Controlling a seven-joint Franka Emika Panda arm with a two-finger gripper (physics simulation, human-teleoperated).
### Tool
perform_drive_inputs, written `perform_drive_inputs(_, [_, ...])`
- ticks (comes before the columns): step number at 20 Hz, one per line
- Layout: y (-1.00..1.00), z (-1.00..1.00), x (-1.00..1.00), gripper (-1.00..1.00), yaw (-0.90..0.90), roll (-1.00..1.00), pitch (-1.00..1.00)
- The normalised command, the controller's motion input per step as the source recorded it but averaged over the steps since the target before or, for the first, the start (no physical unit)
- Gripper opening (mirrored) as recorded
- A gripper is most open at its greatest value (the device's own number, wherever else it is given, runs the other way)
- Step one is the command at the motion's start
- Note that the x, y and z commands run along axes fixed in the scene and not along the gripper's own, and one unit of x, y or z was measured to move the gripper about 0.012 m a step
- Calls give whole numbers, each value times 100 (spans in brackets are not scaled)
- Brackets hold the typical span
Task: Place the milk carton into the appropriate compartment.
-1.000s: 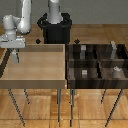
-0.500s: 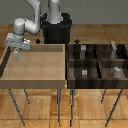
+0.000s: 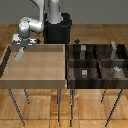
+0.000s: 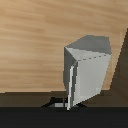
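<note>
Milk carton [image 3: 19,55] is rising with me, clenched in my gripper [image 3: 21,48], lifting at nine o'clock off the light tray [image 3: 35,75]; compartments [image 3: 97,67] are waiting next.

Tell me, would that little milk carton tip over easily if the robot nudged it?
Probably yes. The milk carton is taller than wide and already looks tilted in the wrist view, so a push high up would likely topple it. Its flat faces suggest it would slide, not roll, on the wooden tray. It looks rigid.
</note>
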Motion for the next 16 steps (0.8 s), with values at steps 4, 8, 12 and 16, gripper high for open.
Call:
perform_drive_inputs(4, [0,0,0,-100,0,0,0])
perform_drive_inputs(8, [0,0,0,-100,0,0,0])
perform_drive_inputs(12, [0,0,0,-100,0,0,0])
perform_drive_inputs(16, [0,0,0,-100,0,0,0])
